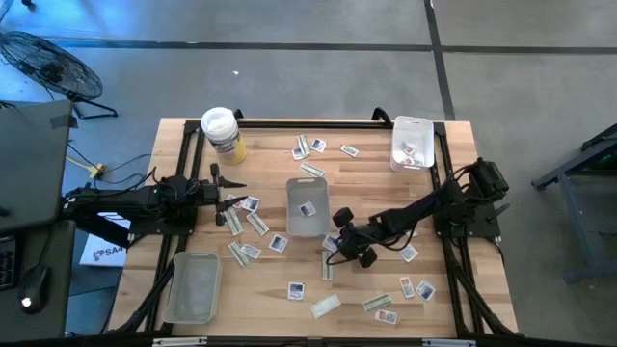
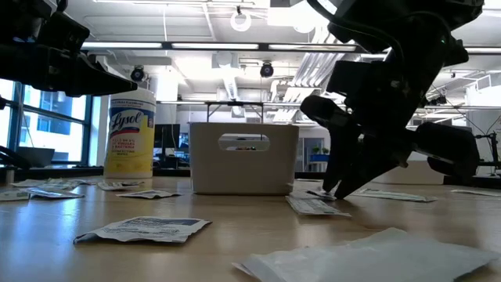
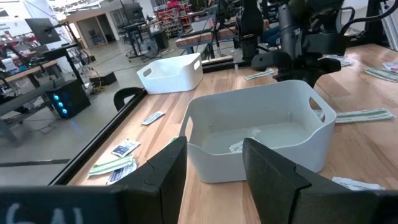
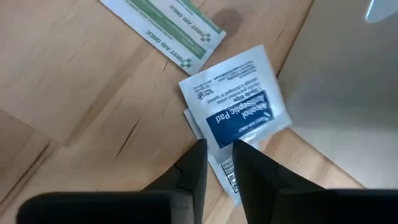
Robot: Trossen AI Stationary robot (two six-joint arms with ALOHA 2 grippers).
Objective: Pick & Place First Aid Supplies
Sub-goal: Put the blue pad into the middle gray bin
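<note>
Robotics lab: more arm benches (image 3: 205, 37) behind

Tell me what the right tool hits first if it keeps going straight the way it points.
Most likely the alcohol pad packet lying on the table; the right tool points down, fingertips at its edge.

Packets scattered around a centre tray

The right gripper (image 1: 339, 247) sits low over packets (image 1: 330, 243) just below the centre tray (image 1: 307, 206); the left gripper (image 1: 234, 200) waits at centre left.

We are seeing a white-and-blue square antiseptic pad packet (image 4: 239, 107) lying on the wooden table (image 4: 74, 93), just beside the grey plastic bin (image 4: 348, 87).
</note>
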